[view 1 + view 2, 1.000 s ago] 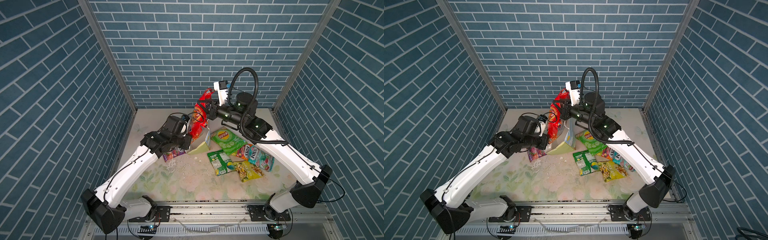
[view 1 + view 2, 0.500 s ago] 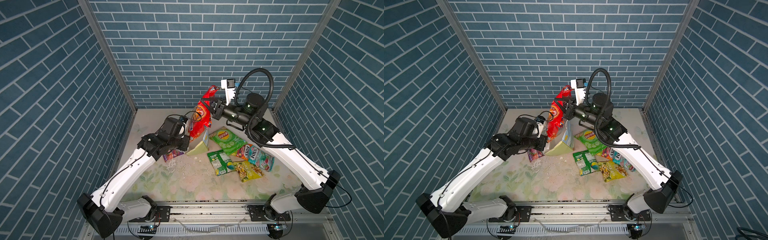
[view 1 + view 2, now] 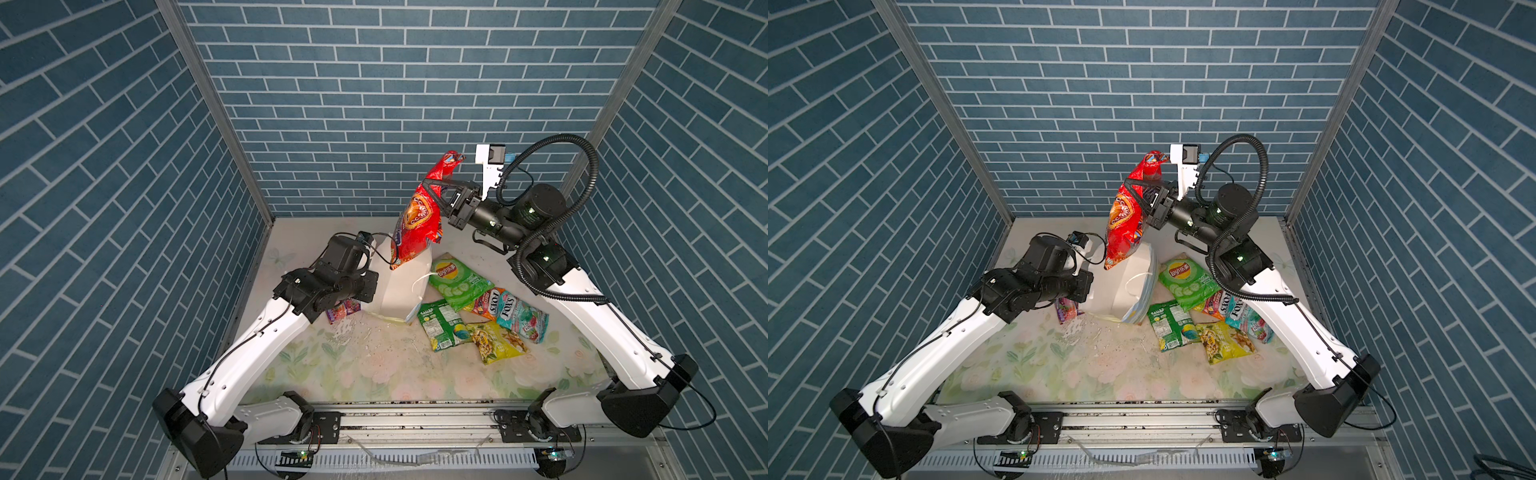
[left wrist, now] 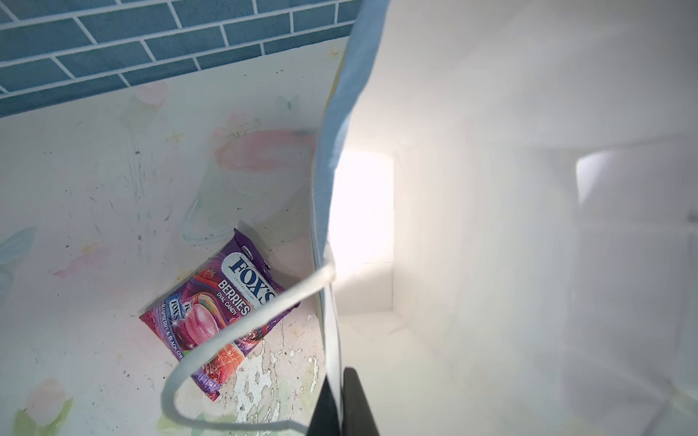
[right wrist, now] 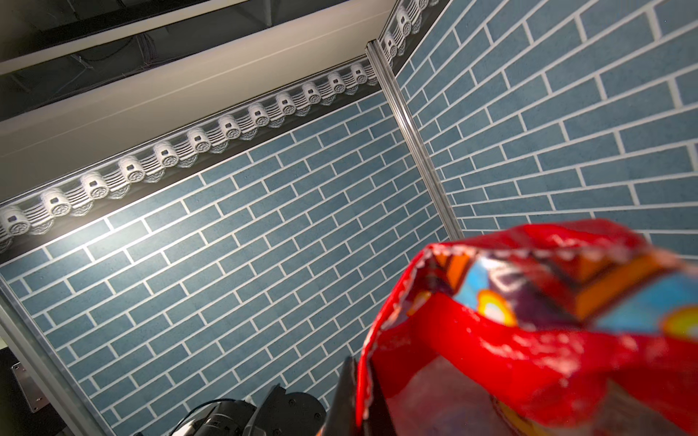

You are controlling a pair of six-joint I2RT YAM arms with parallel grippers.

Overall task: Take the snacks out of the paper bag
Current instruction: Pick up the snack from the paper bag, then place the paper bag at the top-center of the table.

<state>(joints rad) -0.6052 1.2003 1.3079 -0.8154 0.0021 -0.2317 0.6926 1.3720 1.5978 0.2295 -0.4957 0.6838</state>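
Cookie bag [image 3: 415, 220] pinched by right gripper [image 3: 432, 191], lower end at mouth of paper bag [image 3: 397, 291].
Left gripper [image 4: 336, 404] clamps its rim; lift straight up until clear, then swing toward laid-out snacks [image 3: 457, 284].

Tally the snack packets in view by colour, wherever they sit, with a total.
Red: 1 (red cookie bag)
Green: 2 (Lay's chips, small green packet)
Purple: 1 (purple Fox's)
Orange: 1 (orange Fox's)
Teal: 1 (teal Fox's)
Yellow: 1 (yellow packet)
Total: 7
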